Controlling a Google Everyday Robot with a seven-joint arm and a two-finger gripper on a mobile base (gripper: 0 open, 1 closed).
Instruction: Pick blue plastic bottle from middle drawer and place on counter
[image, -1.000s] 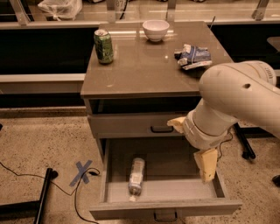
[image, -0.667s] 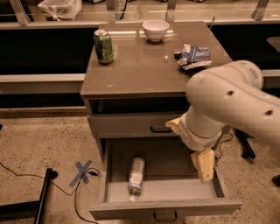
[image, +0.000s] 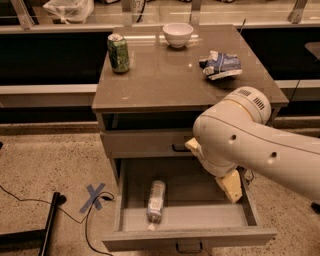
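Observation:
The blue plastic bottle (image: 156, 200) lies on its side in the open middle drawer (image: 120, 200), cap toward the drawer front. My gripper (image: 212, 167) hangs over the right half of the drawer, to the right of the bottle and apart from it. It is open and empty: one tan finger (image: 231, 186) points down into the drawer, the other (image: 192, 146) shows by the upper drawer front. The big white arm hides the rest of it. The counter (image: 170, 80) is the glossy grey-brown top above.
On the counter stand a green soda can (image: 118, 52) at the back left, a white bowl (image: 178, 34) at the back and a crumpled blue bag (image: 221, 65) on the right. A blue tape cross (image: 95, 196), a cable and a black stand leg (image: 49, 227) lie on the floor to the left.
My arm has swung left and forward over the drawer, so it fills more of the view. The bottle and the drawer have not moved.

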